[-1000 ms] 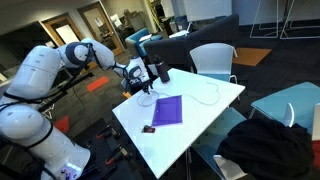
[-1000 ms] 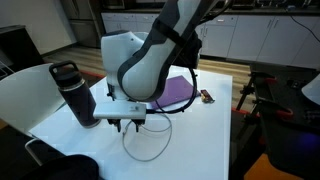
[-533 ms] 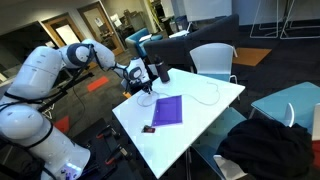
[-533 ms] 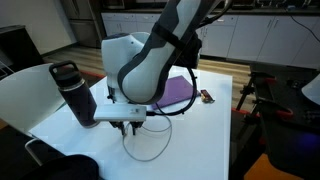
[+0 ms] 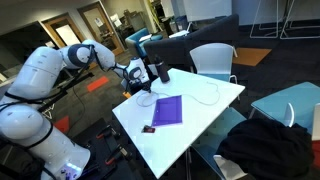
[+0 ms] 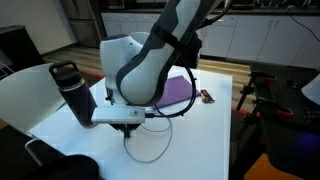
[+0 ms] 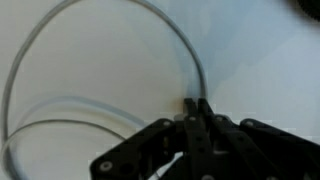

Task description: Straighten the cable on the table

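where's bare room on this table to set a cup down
Bare table runs from the purple pad to the near corner. It is crowded by the bottle, where the gripper and the cable loop sit.

A purple pad (image 5: 167,110) lies flat; a dark bottle (image 6: 75,92) stands upright; perhaps a small tag (image 5: 149,129) beside the pad.

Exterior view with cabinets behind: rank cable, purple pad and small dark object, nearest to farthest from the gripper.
1. cable, held in the gripper jaws, at the front.
2. purple pad, farther back.
3. small dark object, just past the pad's right edge.
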Robot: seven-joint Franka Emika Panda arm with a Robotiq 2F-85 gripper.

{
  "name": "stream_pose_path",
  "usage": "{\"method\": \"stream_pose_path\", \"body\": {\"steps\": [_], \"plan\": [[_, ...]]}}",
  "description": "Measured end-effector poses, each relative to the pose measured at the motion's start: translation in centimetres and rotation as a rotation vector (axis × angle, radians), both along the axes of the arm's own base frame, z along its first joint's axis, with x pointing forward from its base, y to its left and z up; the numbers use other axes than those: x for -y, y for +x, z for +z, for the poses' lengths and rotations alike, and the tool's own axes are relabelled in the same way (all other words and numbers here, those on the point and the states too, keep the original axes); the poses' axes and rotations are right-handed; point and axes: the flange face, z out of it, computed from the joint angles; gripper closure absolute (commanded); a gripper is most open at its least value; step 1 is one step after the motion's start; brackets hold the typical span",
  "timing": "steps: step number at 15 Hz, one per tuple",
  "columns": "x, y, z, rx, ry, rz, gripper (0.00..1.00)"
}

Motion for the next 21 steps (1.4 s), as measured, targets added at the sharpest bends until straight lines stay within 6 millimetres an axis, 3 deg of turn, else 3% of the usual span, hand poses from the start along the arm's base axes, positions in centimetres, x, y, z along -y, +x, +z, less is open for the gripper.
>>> {"method": "stream_pose_path", "body": {"steps": [3, 8, 12, 21], "plan": [[-3.1, -1.5, 1.2, -0.004, 0.042, 0.105, 0.98], [-9.7, -6.5, 6.0, -0.031, 0.129, 0.383, 0.98], [-13.0, -9.6, 8.8, -0.072, 0.202, 0.605, 0.98], [-18.4, -14.9, 9.8, -0.226, 0.331, 1.092, 0.98]]}}
